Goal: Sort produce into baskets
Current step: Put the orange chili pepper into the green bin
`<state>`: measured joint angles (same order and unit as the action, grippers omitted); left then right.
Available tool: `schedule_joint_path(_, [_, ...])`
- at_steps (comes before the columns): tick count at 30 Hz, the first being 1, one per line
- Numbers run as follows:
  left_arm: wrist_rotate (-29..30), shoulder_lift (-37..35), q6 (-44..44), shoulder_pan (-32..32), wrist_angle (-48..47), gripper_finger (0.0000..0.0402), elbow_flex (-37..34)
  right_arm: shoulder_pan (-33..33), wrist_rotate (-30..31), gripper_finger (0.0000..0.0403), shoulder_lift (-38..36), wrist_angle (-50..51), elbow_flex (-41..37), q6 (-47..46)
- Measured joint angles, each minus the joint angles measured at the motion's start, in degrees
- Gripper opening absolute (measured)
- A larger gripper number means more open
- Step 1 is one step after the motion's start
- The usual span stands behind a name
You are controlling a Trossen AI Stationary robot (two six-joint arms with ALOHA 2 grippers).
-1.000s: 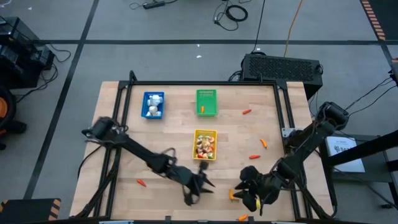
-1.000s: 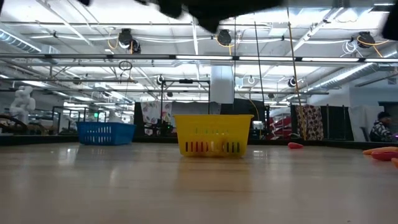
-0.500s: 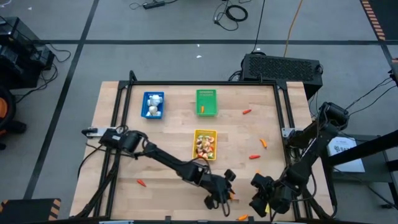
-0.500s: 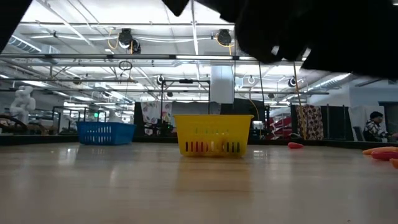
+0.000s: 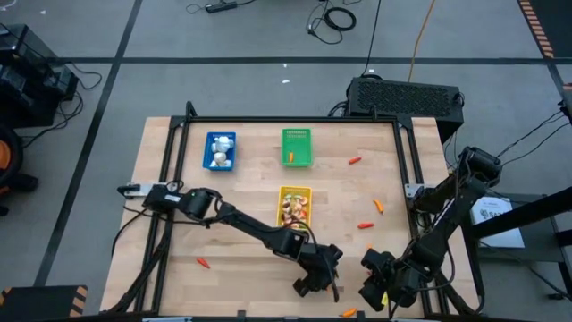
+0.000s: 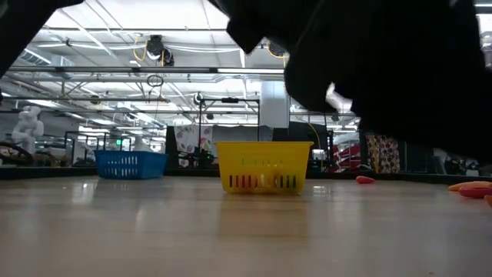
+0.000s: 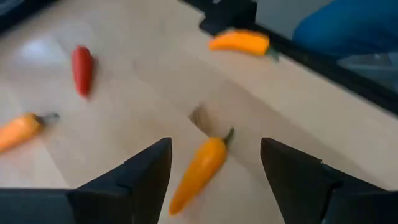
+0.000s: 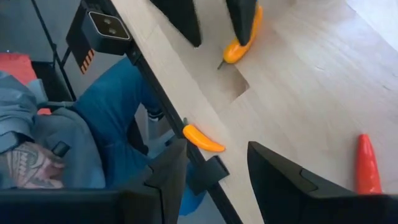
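Left gripper (image 5: 315, 282) stretched low across the table (image 5: 241, 206) toward the near edge, fingers (image 7: 140, 177) apart and straddling an orange pepper (image 7: 198, 167) lying flat on the wood. Not yet clamped: pepper visible between both fingers in the left wrist view, with gaps on each side. Another orange pepper (image 7: 241, 42) resting at the table's near rim, a red piece (image 7: 81, 68) and a further orange piece (image 7: 18, 130) scattered close by.

Right gripper (image 5: 380, 288) parked near the near right corner, fingers (image 8: 277, 180) partly open, nothing between them. A person's jeans-clad leg (image 8: 118, 112) just beyond the near edge.

Yellow basket (image 5: 295, 207) mid-table, filled with mixed produce. Blue basket (image 5: 220, 150) toward the far left, holding white bulbs. Green basket (image 5: 297, 147) at the far middle, one orange bit inside. Loose orange-red pieces (image 5: 355, 161) strewn toward the right side, one more (image 5: 204, 263) near the near left.
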<state>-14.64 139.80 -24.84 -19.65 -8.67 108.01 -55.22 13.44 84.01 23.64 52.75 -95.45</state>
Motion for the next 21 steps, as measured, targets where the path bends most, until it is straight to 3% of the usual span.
schedule_joint_path(6, [2.6,2.5,-2.0,0.0,1.6,0.0253,1.2,0.4,-0.1,0.016,0.0,0.8,0.0,0.1])
schedule_joint_path(15, [1.3,5.5,-3.0,0.0,-3.3,0.0253,5.3,0.9,0.1,0.016,0.0,1.2,0.0,0.7])
schedule_joint_path(21, [1.1,5.5,-3.0,0.0,-5.1,0.0218,5.4,0.9,0.1,0.016,0.0,1.4,0.0,1.7])
